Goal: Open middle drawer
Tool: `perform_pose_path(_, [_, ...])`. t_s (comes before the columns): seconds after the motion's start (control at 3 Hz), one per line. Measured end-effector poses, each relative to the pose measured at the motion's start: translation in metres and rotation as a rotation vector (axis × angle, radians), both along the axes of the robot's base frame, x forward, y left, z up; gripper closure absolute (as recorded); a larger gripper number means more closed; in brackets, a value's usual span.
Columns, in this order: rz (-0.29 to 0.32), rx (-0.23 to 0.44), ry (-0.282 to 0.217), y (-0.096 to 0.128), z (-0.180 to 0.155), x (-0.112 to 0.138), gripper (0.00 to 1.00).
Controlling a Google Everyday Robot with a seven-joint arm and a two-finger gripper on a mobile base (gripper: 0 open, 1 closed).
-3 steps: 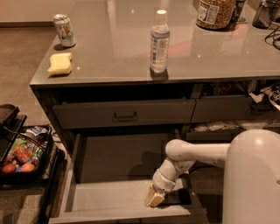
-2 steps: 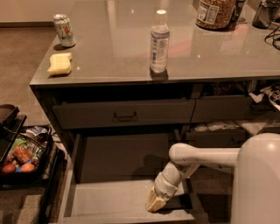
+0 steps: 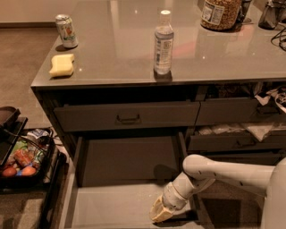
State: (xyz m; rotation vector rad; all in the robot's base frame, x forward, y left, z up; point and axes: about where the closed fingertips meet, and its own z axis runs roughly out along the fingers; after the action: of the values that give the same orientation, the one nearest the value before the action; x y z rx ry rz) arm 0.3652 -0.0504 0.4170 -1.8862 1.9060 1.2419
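Observation:
The middle drawer (image 3: 117, 206) is pulled far out under the counter, and its pale grey inside shows. Its front and handle are hidden at the picture's bottom edge. My gripper (image 3: 160, 214) hangs from the white arm (image 3: 223, 172) at the drawer's front right, low over the pale floor of the drawer. Above it, the upper drawer (image 3: 89, 117) with a small loop handle (image 3: 128, 119) sits almost flush with the cabinet.
On the counter stand a soda can (image 3: 66, 30), a yellow sponge (image 3: 62, 65), a water bottle (image 3: 163, 42) and a jar (image 3: 219, 13). The right-hand drawers (image 3: 237, 134) are partly open and cluttered. A black tray of snacks (image 3: 22, 161) sits on the floor at left.
My gripper has moved toward the bottom of the picture, and the open drawer has slid a little further out with it.

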Motion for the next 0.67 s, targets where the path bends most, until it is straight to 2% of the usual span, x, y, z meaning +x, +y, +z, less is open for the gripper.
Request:
perform_pose_path(0.33, [0.0, 0.0, 0.0, 0.0, 0.0, 0.0, 1.0])
perform_pose_path(0.67, [0.012, 0.008, -0.033, 0.001, 0.002, 0.018, 1.0])
